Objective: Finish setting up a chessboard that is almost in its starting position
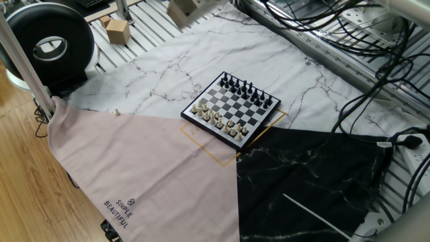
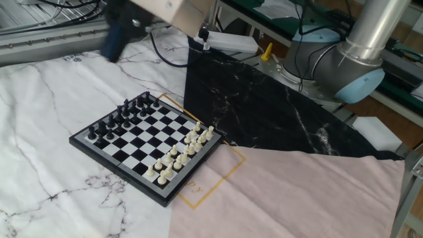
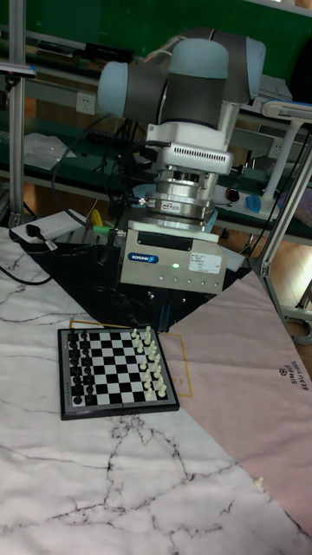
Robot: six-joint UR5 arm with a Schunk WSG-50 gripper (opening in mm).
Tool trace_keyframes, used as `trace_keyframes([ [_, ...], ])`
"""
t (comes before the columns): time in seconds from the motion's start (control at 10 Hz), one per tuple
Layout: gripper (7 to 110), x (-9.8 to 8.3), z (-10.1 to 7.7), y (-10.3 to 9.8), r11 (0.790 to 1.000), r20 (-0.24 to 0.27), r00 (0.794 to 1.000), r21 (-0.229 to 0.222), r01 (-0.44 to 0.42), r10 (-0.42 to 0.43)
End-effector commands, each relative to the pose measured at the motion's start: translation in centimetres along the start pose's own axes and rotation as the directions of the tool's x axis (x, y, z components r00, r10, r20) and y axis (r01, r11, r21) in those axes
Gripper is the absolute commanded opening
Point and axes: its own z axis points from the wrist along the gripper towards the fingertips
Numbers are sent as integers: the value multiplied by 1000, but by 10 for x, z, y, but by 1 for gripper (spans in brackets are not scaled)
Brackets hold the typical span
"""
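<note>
Chessboard (image 1: pixel 232 109) beside orange outline (image 1: pixel 216 158), mid-cloth, surroundings open.

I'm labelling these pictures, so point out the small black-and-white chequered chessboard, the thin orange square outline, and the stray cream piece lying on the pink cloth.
Small black-and-white chequered chessboard (image 2: pixel 141 135), other fixed view, central squares.
Thin orange square outline (image 2: pixel 234 164), other fixed view, right corner.
Stray cream piece (image 1: pixel 117 112), one fixed view, its body.

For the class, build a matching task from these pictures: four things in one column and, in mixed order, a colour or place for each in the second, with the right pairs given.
Things:
1. chessboard
2. thin orange outline
3. cardboard cube
4. stray cream piece

Colour or place:
A. on the slatted surface beyond the cloth
B. lying alone where the white and pink cloth panels meet
C. partly covered by the board
D. black-and-white chequered with a black rim

Pairs: 1-D, 2-C, 3-A, 4-B
</note>
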Motion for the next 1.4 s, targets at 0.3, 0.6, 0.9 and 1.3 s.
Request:
trace_keyframes([
  [0.3, 7, 85, -17, 3, 998, -333, 941, 5, -61, 59],
  [0.6, 7, 83, -16, -5, 999, -325, 945, 26, -27, 34],
  [0.9, 7, 70, -12, -3, 1000, -273, 962, 17, -22, 26],
  [1.3, 7, 90, -8, -2, 996, -375, 922, 33, -84, 90],
])
